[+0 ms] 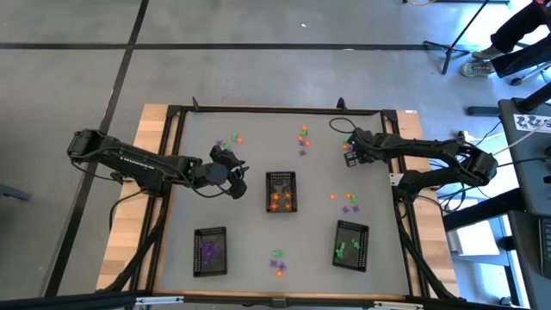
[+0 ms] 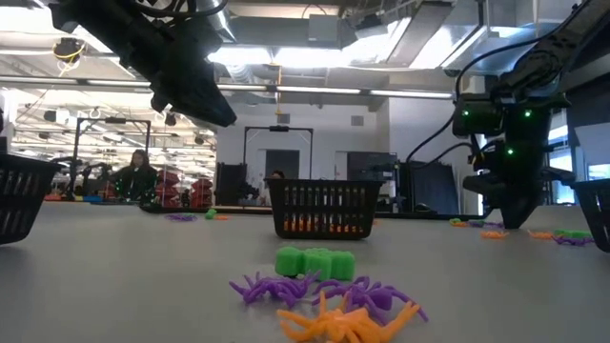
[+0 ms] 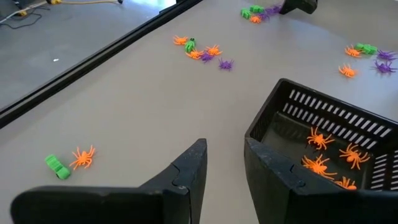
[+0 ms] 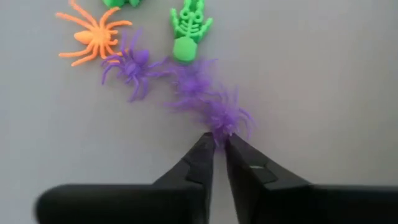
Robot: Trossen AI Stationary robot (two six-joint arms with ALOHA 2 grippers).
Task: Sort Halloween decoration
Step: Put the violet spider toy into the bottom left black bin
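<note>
- High view: a grey table [image 1: 250, 215] with a black rim carries three black mesh trays and scattered plastic trinkets in orange, purple and green.
- Middle tray [image 1: 281, 190], near the table's centre, holds orange spiders [image 3: 320, 163]; the tray near the front left corner [image 1: 210, 251] holds purple pieces; the tray near the front right corner [image 1: 351, 244] holds green pieces.
- Loose trinkets lie in small clusters: near the back edge at centre [image 1: 303, 138], back left of centre [image 1: 234, 138], right of the middle tray [image 1: 347, 201], and by the front edge between the two front trays [image 1: 278, 261].
- Left gripper [image 3: 224, 165] hangs just left of the middle tray, above the table; its fingers stand partly apart and hold nothing.
- Right gripper [image 4: 219, 149] is down at the table near the back right corner, over another small cluster.
- Right wrist view: its fingers are drawn nearly together, pinching the edge of a purple spider [image 4: 225, 116] that looks blurred; whether it is lifted cannot be told.
- Beside that spider lie a second purple spider [image 4: 129, 65], an orange spider [image 4: 92, 35] and a green skeleton [image 4: 189, 28].
- Low view: a person [image 2: 136, 173] shows in the room beyond the table.
</note>
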